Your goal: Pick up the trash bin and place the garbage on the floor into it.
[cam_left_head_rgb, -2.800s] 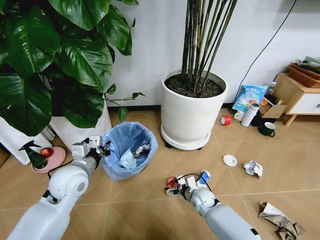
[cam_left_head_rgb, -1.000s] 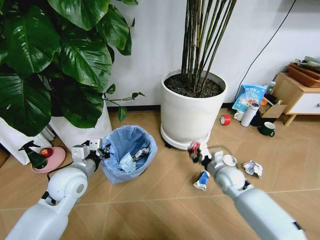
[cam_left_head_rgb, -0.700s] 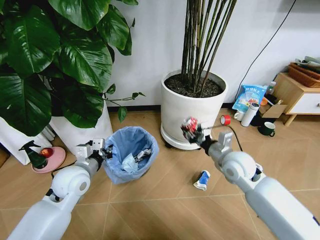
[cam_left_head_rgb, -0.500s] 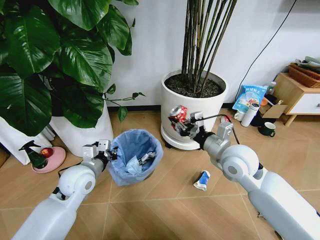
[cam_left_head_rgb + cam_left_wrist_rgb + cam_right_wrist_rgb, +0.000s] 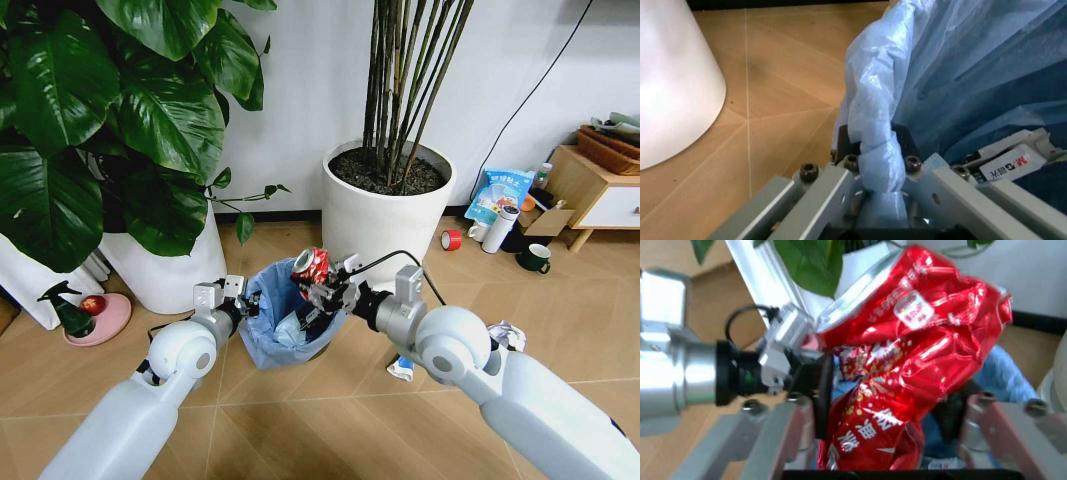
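Above the trash bin point(image 5: 290, 320), pinched at its rim by the left gripper point(image 5: 243, 302), the right gripper point(image 5: 322, 290) clamps a red can point(image 5: 311, 267), unreleased; a crushed cup point(image 5: 398, 368) remains on the floor.

left gripper point(image 5: 880, 200) clamped on trash bin point(image 5: 960, 75) rim — blue liner pinched

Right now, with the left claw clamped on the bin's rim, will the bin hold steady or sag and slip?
The left claw pinches the bin through bunched blue liner, so the thin film could slip. Gripped at one side only, the bin probably stays upright. It looks light, holding only a few scraps, so sag should be small.
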Controlling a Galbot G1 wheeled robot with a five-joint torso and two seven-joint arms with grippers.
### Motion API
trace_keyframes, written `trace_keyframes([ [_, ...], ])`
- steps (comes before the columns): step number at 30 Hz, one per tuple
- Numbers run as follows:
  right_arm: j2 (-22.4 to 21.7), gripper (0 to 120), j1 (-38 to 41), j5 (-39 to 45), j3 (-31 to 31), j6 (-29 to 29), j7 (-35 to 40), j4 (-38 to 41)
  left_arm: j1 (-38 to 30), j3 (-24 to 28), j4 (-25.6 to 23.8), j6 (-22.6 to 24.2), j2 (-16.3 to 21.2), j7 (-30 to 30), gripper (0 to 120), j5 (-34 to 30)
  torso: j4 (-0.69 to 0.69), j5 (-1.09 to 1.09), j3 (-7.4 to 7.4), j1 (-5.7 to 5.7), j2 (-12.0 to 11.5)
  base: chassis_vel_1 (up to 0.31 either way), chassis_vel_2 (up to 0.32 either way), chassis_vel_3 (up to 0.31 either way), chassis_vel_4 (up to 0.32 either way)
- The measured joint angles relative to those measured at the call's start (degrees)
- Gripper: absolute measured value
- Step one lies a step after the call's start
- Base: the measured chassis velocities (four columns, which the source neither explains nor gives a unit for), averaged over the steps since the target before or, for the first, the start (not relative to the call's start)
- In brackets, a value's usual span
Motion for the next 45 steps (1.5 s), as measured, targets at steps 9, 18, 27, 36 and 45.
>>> trace_keyframes([
  [9, 1.9, 88, 3.3, -0.6, -1.8, 0.6, 0.1, -3.4, 0.0, -0.7, -0.1, 0.0, 0.0, 0.0, 0, 0.0, 0.01, 0.00, 0.00, 0.00, 0.0, 0.000, 0.000, 0.000, 0.000],
  [18, 0.1, 100, 1.1, -0.3, 3.2, 1.6, 7.0, -3.3, 1.6, -3.1, -0.3, 0.0, 0.2, 0.4, 0, 0.7, 0.01, 0.00, 0.00, 0.00, 0.0, 0.000, 0.000, 0.000, 0.000],
  [27, -1.6, 100, -9.5, -1.1, 12.1, 0.9, 11.1, -6.8, 5.2, -7.2, -2.7, -0.5, 1.4, 0.0, 0, 1.6, 0.03, 0.00, -0.01, -0.01, 0.0, 0.000, 0.000, 0.000, 0.000],
  [36, -0.4, 100, -18.7, -4.5, 23.8, 1.0, 4.6, -21.6, 4.8, -6.8, -3.1, -0.6, 0.7, 0.0, 0, 1.6, -0.01, 0.01, -0.01, -0.01, 0.0, 0.000, 0.000, 0.000, 0.000],
  [45, 4.8, 100, -15.1, -14.3, 21.2, 6.5, -2.2, -40.9, 4.9, -6.6, -3.7, -0.7, 1.8, 0.0, 0, 1.4, 0.00, 0.01, 0.00, -0.01, 0.0, 0.000, 0.000, 0.000, 0.000],
])
